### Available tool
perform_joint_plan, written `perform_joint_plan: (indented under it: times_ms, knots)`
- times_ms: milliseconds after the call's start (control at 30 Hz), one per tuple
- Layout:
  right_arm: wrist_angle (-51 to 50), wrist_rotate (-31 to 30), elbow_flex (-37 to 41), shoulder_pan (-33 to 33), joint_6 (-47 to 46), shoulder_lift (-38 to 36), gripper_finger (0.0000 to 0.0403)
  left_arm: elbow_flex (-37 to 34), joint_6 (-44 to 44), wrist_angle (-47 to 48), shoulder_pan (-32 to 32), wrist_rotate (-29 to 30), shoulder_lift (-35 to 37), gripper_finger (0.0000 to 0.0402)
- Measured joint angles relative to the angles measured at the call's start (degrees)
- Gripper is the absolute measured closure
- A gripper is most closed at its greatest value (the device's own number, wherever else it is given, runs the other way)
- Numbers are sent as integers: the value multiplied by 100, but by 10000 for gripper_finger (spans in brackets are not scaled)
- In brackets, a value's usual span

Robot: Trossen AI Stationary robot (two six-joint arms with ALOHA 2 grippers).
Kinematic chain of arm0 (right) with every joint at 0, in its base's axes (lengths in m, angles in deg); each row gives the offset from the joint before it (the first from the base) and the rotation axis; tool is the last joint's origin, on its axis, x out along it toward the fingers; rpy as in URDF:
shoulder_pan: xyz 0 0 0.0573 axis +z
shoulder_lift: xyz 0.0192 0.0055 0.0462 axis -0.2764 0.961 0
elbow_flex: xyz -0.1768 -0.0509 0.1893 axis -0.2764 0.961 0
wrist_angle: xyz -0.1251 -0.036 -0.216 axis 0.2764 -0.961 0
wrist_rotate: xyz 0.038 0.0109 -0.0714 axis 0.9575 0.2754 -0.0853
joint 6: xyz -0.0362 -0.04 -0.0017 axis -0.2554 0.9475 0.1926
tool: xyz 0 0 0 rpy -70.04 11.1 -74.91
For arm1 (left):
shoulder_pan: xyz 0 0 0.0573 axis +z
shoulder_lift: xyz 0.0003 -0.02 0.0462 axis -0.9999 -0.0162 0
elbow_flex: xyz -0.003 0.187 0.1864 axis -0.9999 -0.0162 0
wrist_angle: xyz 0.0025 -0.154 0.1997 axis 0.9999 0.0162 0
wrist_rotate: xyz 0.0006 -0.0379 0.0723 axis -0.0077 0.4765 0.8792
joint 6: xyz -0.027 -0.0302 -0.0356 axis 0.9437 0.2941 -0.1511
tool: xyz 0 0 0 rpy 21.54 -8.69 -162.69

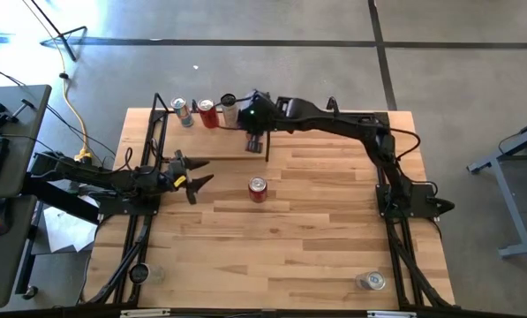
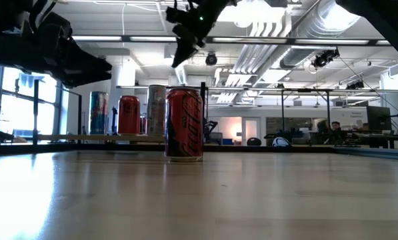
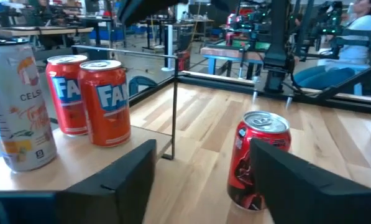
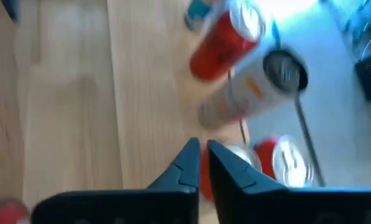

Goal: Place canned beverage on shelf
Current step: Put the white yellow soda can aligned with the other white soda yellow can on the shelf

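Cans stand in a row on the pale-wood shelf board with thin black metal uprights (image 1: 212,152) at the far side of the planked wooden desk (image 1: 316,238): in the high view a blue-and-silver can (image 1: 183,112), a red can (image 1: 207,113) and a pale can (image 1: 229,109), and in the left wrist view a white Celsius-labelled can (image 3: 17,106) beside two red Fanta-labelled cans (image 3: 105,102). The dark red canned beverage with a silver top (image 1: 258,189) is upright on the bare desk, in front of the shelf and apart from it, near the middle of the desk. The left end effector (image 1: 197,177) is released, its two dark fingers (image 3: 114,180) spread wide, and sits just to the left of that can without touching it; the can shows between the fingers in its wrist view (image 3: 258,159). The right end effector (image 1: 256,144) hangs above the shelf's right part, pointing down, clenched with its fingertips nearly meeting and nothing between them (image 4: 202,158). A silver can (image 1: 369,281) stands near the desk's front right corner.
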Motion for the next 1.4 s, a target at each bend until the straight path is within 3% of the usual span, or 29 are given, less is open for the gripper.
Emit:
perform_joint_plan:
  times_ms: [167,300,367,500,667,833,1100,1400]
  knots:
    - [556,13,1,379,49,-2,390,102,-47,319,-2,-74,-2,258]
    - [796,44,2,724,53,-7,399,372,-234,657,-26,-433,-2,360]
    - [924,46,6,900,89,-7,401,517,-347,756,-86,-620,-2,391]
    - [1807,99,369,1190,138,-34,402,829,-499,1153,-255,-649,-2,388]
    - [3247,162,1429,1454,-17,-74,403,1096,-512,1480,-425,-598,0,399]
    - [4568,-218,2495,1848,-14,-227,403,1237,-511,1613,-547,-596,0,401]
    - [6025,-766,4498,2314,-456,-1395,403,1998,-394,2664,-725,-578,-408,401]
    - [6839,-1707,6648,3093,-1091,-2799,403,3510,286,4567,-1225,-623,-1752,401]
